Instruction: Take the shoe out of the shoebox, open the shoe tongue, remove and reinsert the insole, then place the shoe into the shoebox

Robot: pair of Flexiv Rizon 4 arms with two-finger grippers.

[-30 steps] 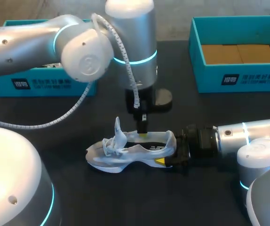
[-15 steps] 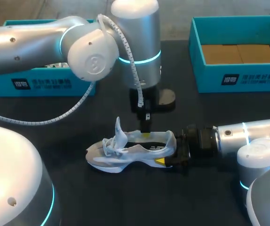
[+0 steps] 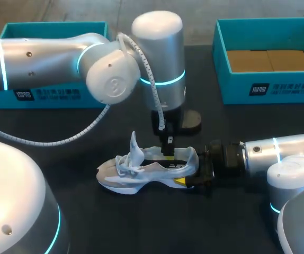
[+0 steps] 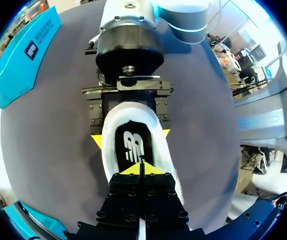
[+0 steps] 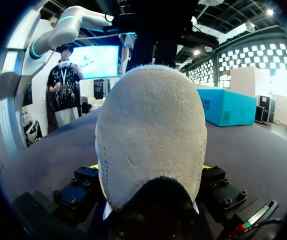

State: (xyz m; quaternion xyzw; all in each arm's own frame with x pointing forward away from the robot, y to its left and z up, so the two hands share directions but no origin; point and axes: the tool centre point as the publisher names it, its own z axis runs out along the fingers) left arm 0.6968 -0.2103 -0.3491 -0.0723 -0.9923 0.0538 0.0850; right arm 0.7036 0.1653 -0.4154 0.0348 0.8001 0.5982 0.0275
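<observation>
The white mesh sports shoe [image 3: 146, 172] lies on the dark surface [image 3: 120, 225], long axis left to right, toe left, heel right. Our right tool [image 3: 189, 170] clamps the heel from the right. Our left tool [image 4: 141, 169], fingers pressed narrow together, hangs above the opening, tips above the black insole [image 4: 132, 147]; whether it pinches that, we cannot tell.

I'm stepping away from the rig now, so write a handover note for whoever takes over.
Left gripper: shut, tips above the insole inside the shoe; whether it pinches is unclear.
Right gripper: clamped on the shoe's heel.
Done: shoe out on the table, tongue up.
Left to do: insole out and back in, shoe into the empty box.
</observation>
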